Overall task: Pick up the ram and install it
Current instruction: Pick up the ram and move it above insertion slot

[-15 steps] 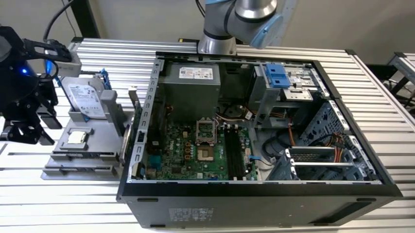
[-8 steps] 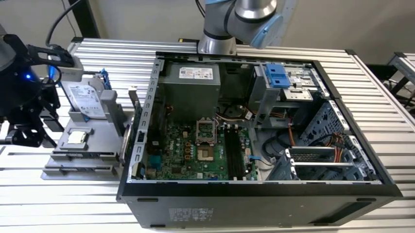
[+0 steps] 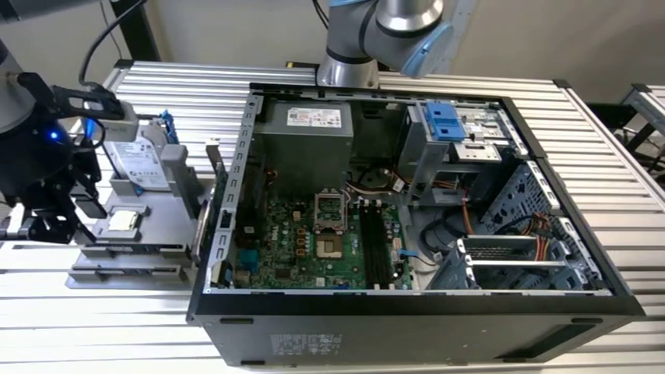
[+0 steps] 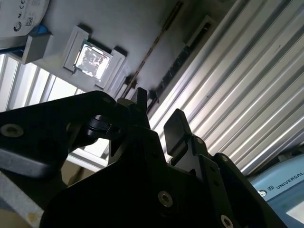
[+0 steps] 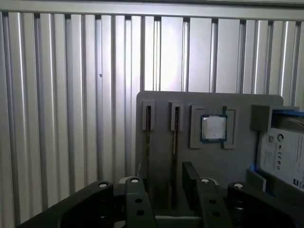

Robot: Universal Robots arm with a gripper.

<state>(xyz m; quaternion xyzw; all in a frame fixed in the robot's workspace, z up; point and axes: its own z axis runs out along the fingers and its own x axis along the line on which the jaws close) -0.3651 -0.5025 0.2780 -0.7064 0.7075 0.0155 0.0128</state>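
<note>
My gripper (image 3: 36, 224) hangs at the exterior view's left, just beside the grey parts holder (image 3: 158, 212) carrying a CPU chip (image 3: 124, 220) and hard drive (image 3: 135, 164). The open computer case (image 3: 416, 327) stands alongside on the slatted table (image 3: 597, 132).

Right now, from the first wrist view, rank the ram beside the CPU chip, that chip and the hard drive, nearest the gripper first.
1. Ram, on edge in the gray holder slot, just ahead of the open gripper.
2. CPU chip, in its square recess beside that slot.
3. Hard drive, at the holder's end beyond the chip.
</note>
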